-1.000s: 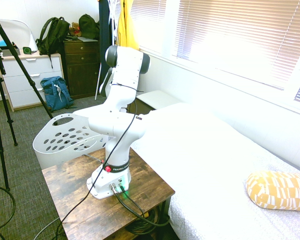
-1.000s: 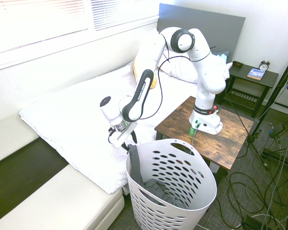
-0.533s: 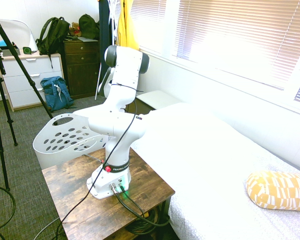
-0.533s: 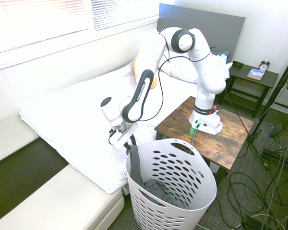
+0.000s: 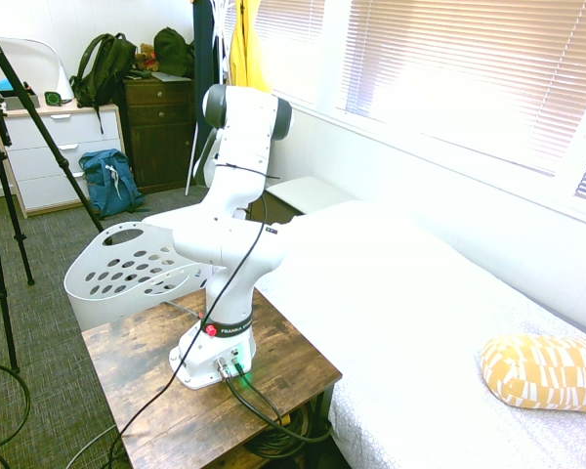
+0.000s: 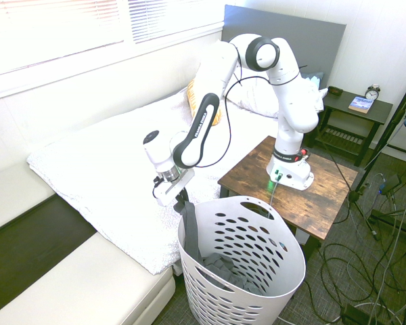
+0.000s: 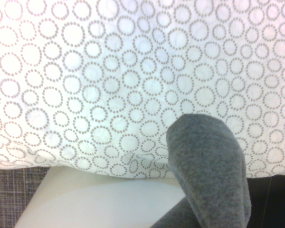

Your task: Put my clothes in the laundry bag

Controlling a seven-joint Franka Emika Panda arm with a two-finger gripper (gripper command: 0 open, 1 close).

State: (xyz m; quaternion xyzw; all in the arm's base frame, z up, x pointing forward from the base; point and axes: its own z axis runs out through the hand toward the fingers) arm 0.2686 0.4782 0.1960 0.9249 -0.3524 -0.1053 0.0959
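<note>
Looking at the first exterior view, we find the white laundry basket (image 5: 103,311) at left of centre, beyond the wooden table (image 5: 127,381) that the robot stands on. The arm (image 5: 242,137) rises near the middle of the frame and hides its own far end, so we can't read the jaws or any clothes from here.

In the second exterior view, the basket fills the lower centre. Some grey clothing (image 6: 233,272) lies inside it, while a grey garment (image 6: 191,233) hangs over its rim at the left. We judge the job well along, with this overhanging piece left to bring fully in. The arm arches across the top and comes down left of centre, its gripper (image 6: 183,202) pointing downward just beside the rim, with the jaws pinching the garment's upper end.

In the wrist view, grey cloth rises from the lower right in front of the circle-patterned bedspread (image 7: 109,85); we see no other clothes there.
</note>
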